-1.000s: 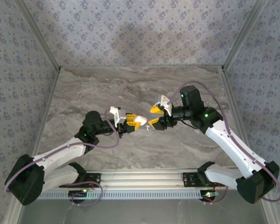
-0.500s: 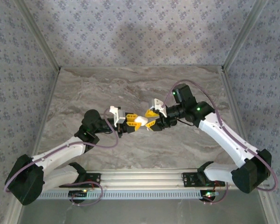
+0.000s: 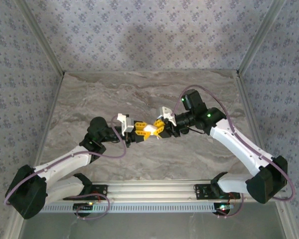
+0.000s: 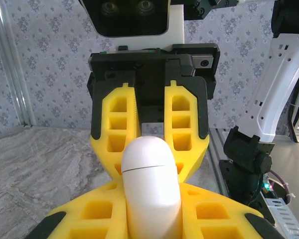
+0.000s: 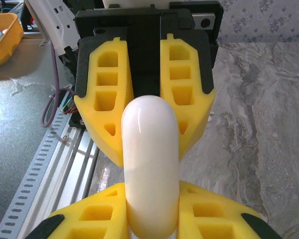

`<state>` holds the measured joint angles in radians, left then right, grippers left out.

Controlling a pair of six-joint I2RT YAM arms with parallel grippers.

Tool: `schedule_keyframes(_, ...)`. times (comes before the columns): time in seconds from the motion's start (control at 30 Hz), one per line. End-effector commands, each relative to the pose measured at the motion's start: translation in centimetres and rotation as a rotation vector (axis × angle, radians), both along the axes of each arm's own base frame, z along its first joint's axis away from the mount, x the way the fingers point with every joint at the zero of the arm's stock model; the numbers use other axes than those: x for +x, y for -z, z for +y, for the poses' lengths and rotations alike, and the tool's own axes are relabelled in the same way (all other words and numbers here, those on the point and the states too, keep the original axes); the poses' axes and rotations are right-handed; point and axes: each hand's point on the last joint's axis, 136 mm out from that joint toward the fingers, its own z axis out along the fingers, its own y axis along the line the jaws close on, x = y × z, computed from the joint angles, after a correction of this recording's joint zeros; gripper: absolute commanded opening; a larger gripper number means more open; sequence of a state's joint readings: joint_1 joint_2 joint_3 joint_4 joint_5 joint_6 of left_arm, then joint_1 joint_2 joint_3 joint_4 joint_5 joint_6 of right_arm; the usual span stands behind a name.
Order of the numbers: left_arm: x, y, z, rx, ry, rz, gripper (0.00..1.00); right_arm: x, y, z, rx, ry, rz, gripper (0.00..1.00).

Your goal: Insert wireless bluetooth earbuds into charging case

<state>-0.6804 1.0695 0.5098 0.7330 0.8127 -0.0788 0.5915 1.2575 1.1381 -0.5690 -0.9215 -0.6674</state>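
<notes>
top external: left fingers (image 3: 139, 125) and right fingers (image 3: 159, 123) are clamping the charging case (image 3: 149, 129) from 9 and 3 o'clock; uneven tugging is risking a drop.

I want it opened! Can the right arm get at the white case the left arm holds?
Yes, it seems so: the right tool is closed on the free end of the charging case, opposite the left tool, nothing between.
</notes>
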Motion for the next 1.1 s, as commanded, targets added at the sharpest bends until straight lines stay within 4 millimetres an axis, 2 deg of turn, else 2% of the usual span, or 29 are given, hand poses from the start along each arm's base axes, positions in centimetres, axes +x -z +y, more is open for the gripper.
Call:
schedule_keyframes(0.0,0.2,-1.9,0.1,-0.03,-0.016,-0.053,0.22,-0.7,-1.4,0.0,0.022,-0.026,-0.018,0.18)
schedule_keyframes(0.1,0.4,-1.3,0.3,0.011,-0.047,-0.069,0.39,-0.5,-0.7,-1.0,-0.043,0.019,-0.04,0.17)
schedule_keyframes(0.17,0.4,-0.6,0.4,0.069,-0.053,-0.09,0.47,-0.2,0.4,-2.2,-0.133,0.06,-0.091,0.17)
schedule_keyframes(0.23,0.2,0.4,0.6,0.14,-0.051,-0.107,0.55,0.2,0.3,-3.2,-0.209,0.095,-0.158,0.17)
schedule_keyframes(0.37,-0.2,1.8,0.8,0.258,-0.024,-0.135,0.54,0.1,1.2,-5.0,-0.366,0.111,-0.232,0.17)
schedule_keyframes(0.5,-0.4,2.2,0.8,0.3,-0.008,-0.15,0.54,-0.2,2.1,-5.4,-0.477,0.08,-0.286,0.17)
schedule_keyframes(0.8,-1.2,3.3,-0.4,0.342,0.068,-0.133,0.54,-0.8,1.9,-3.0,-0.448,0.013,-0.311,0.18)
schedule_keyframes(1.07,-1.5,3.1,-1.2,0.325,0.087,-0.131,0.52,-1.0,1.6,-1.1,-0.368,-0.008,-0.275,0.18)
